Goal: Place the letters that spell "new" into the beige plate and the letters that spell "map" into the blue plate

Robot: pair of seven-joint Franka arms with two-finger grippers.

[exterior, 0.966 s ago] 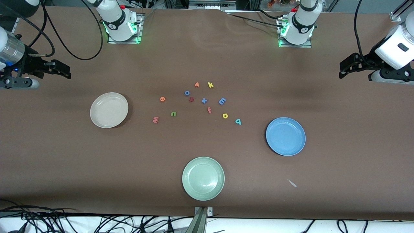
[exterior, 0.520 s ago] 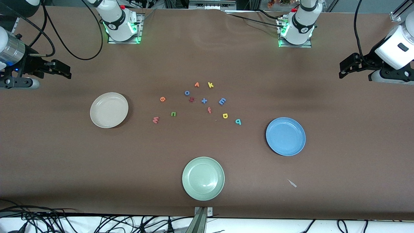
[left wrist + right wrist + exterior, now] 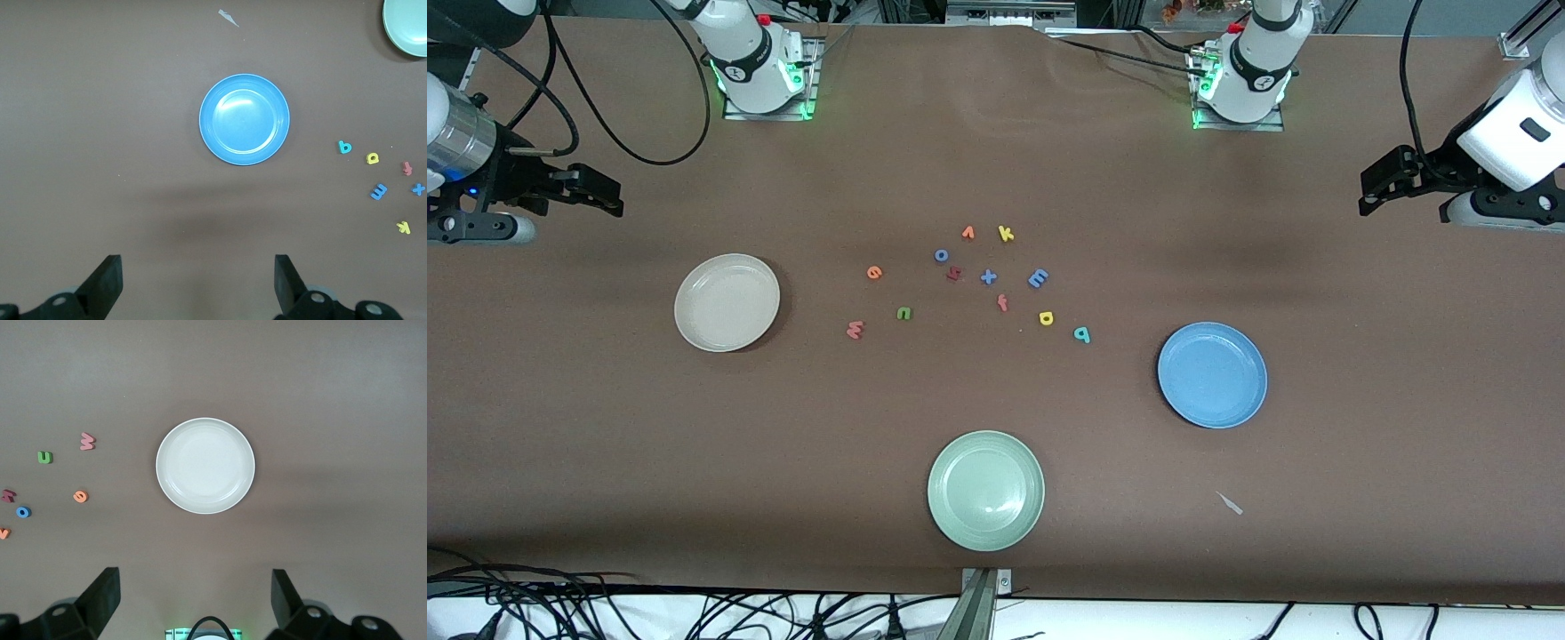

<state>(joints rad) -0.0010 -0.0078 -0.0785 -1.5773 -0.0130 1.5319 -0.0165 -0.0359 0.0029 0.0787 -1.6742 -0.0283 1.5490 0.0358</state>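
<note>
front view: both arms parked, nothing moved yet. right gripper (image 3: 609,197) hangs over the table (image 3: 1360,498) edge at the right arm's end, left gripper (image 3: 1371,191) over the edge at the left arm's end, both empty. beige plate (image 3: 727,302) sits toward the right arm's end, blue plate (image 3: 1212,374) toward the left arm's end, green plate (image 3: 985,490) near the front edge at mid table. letters are scattered mid table: pink w (image 3: 855,330), green n (image 3: 904,313) and orange e (image 3: 874,273) on the beige plate's side; blue m (image 3: 1038,278), yellow a (image 3: 1047,317) and teal p (image 3: 1082,335) on the blue plate's side. decoys in the cluster: orange v (image 3: 967,233), yellow k (image 3: 1006,234), blue o (image 3: 941,255), blue x (image 3: 988,277), red f (image 3: 1003,303).

left wrist view: fingers (image 3: 107,283) spread wide, nothing between them. blue plate below is empty; p, a, m off to one side.

right wrist view: fingers (image 3: 103,593) spread wide, empty. beige plate empty; w, n, e well apart from it.

risks, as i judge them: letters are tiny and flat, so a pinch can slip or come down on the table. x and f lie near m and a, so wide fingers may knock them or grab the wrong one. same-colour decoys (v/e, k/a, o and x/m) invite mix-ups. green plate is a wrong target.
</note>
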